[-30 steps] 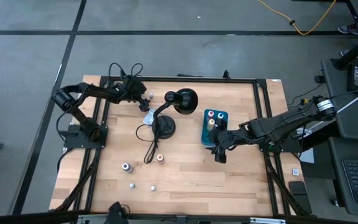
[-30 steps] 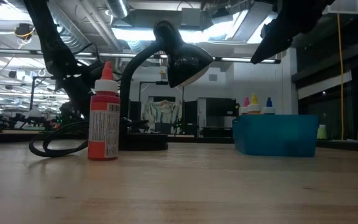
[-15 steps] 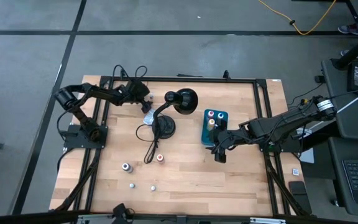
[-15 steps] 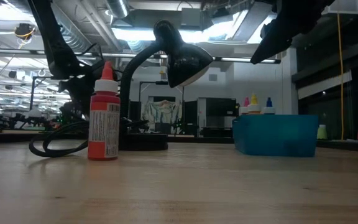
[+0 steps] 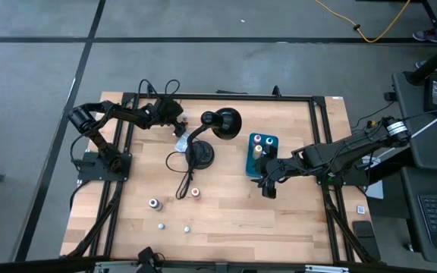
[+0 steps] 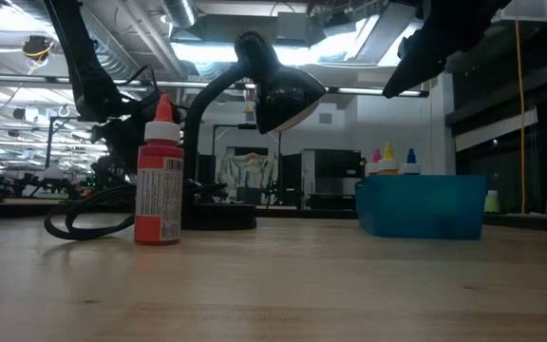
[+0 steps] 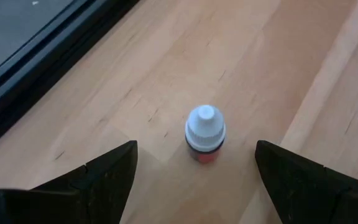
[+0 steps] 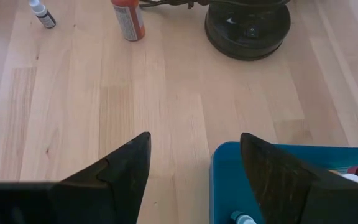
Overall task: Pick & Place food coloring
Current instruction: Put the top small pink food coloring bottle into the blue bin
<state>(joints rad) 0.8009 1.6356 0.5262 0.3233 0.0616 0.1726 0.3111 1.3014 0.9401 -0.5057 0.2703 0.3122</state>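
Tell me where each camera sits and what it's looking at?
High view: overhead, straight down; both arms, teal box.
Low view: tabletop height, facing the room; arms hang above.
Left wrist: above a white-capped bottle, between open fingers.
Right wrist: over the box edge; open fingers.
Shared: orange bottle, lamp also in high and right wrist views.

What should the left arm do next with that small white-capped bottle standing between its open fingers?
Probably lower the left gripper straight down and close on the small white-capped dropper bottle. The bottle stands upright on the wooden table, centred between the open fingers, which are not touching it. The right gripper waits open at the teal box, where other bottles already sit.
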